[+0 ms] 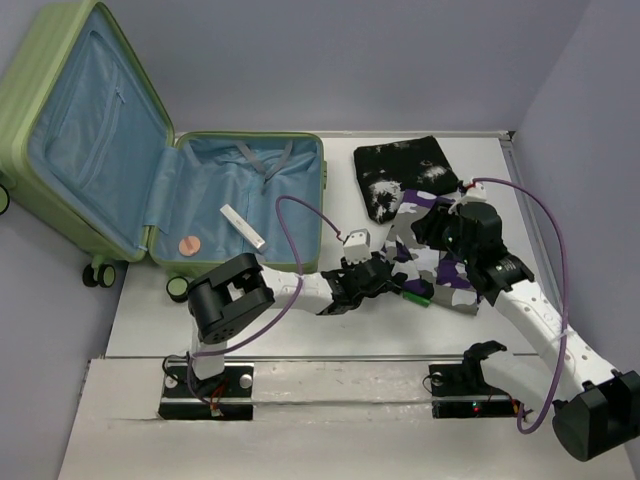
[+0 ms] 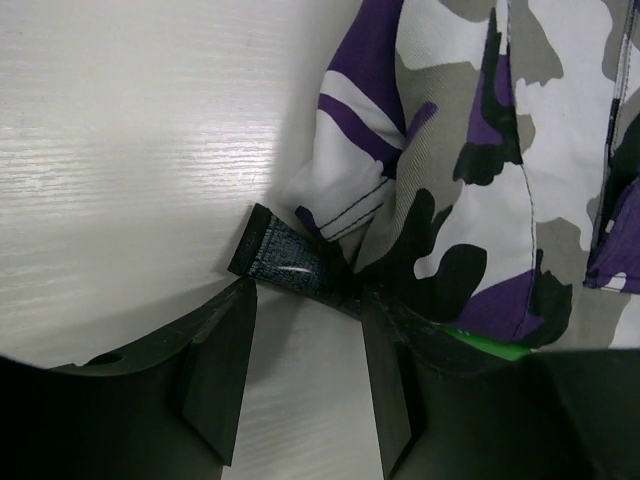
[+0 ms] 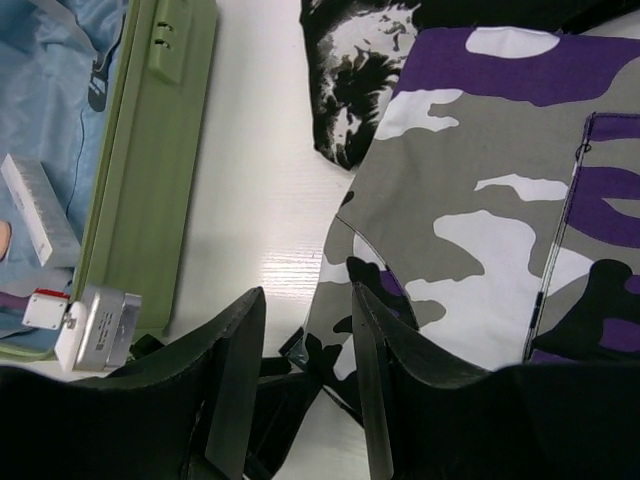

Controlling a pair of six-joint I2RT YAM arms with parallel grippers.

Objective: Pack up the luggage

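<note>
The luggage (image 1: 250,138) lies open at the left, its light-blue-lined lid leaning on the wall; its green rim (image 3: 150,170) also shows in the right wrist view. A purple, grey and white camo garment (image 1: 452,278) (image 2: 470,150) (image 3: 480,200) lies right of it. My left gripper (image 1: 400,282) (image 2: 308,295) is open at the garment's near-left edge, and a black tag (image 2: 285,258) of the garment lies across its tips. My right gripper (image 1: 425,232) (image 3: 308,292) hovers open above the same edge, holding nothing that I can see.
A white bar (image 1: 243,228) (image 3: 30,205) and a pinkish round thing (image 1: 189,243) lie in the luggage's base. A black-and-white garment (image 1: 405,175) (image 3: 350,80) lies on the table beyond the camo one. A bright green bit (image 2: 490,345) peeks from under the camo fabric.
</note>
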